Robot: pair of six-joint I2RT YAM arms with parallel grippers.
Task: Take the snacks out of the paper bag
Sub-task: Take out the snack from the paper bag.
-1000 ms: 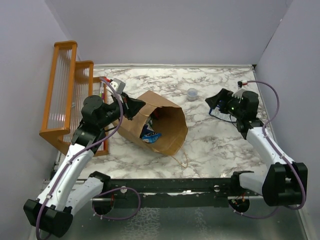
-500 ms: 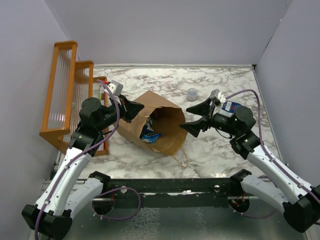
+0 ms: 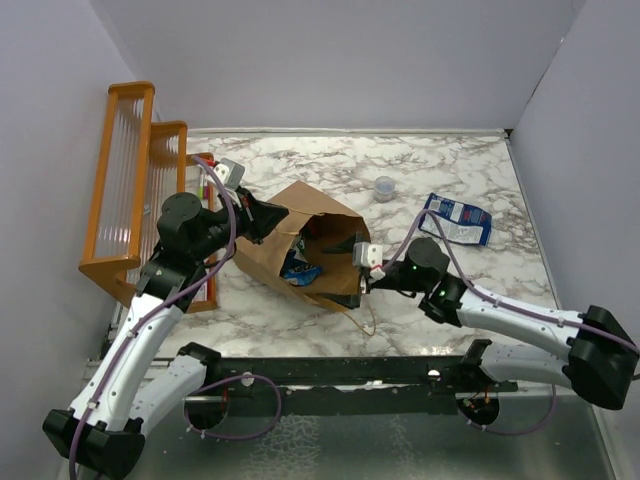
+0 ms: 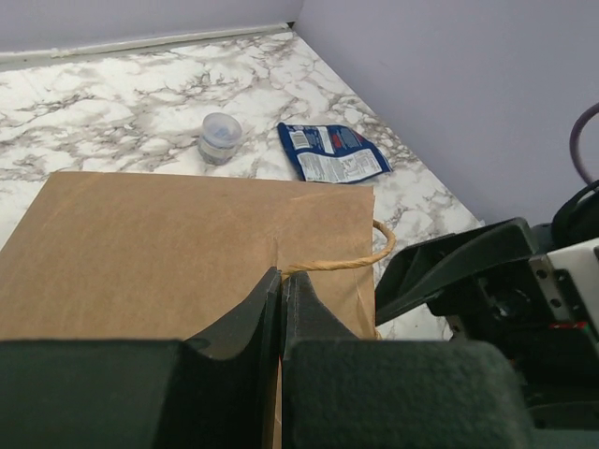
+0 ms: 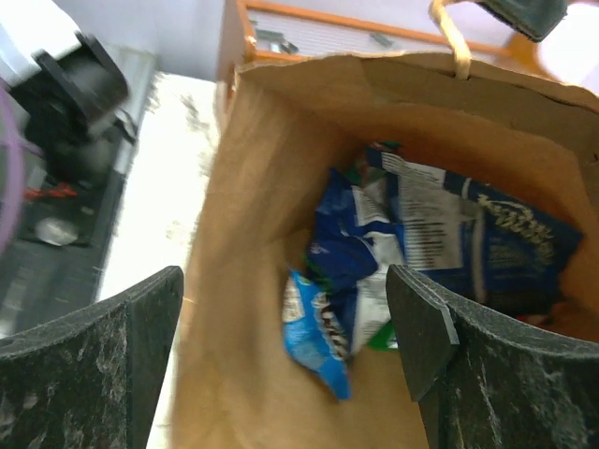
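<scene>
The brown paper bag (image 3: 315, 215) lies on its side with its mouth toward the right arm. My left gripper (image 3: 272, 214) is shut on the bag's twisted handle, fingertips (image 4: 271, 285) pressed together around it. My right gripper (image 3: 338, 265) stands open at the bag's mouth with nothing between its fingers. In the right wrist view, blue and green snacks (image 5: 374, 234) lie crumpled deep inside the bag (image 5: 253, 168), just past the open gripper (image 5: 285, 323). One blue snack packet (image 3: 455, 218) lies flat on the table at the back right, also visible from the left wrist (image 4: 332, 152).
A small clear plastic cup (image 3: 384, 187) stands behind the bag on the marble table (image 3: 450, 160). An orange wooden rack (image 3: 135, 190) fills the left side next to the left arm. Walls close in the table on three sides.
The right arm swung from the back right, leaving the blue packet on the table, over to the bag's mouth. Its gripper stayed open. The left gripper kept its hold on the bag.
</scene>
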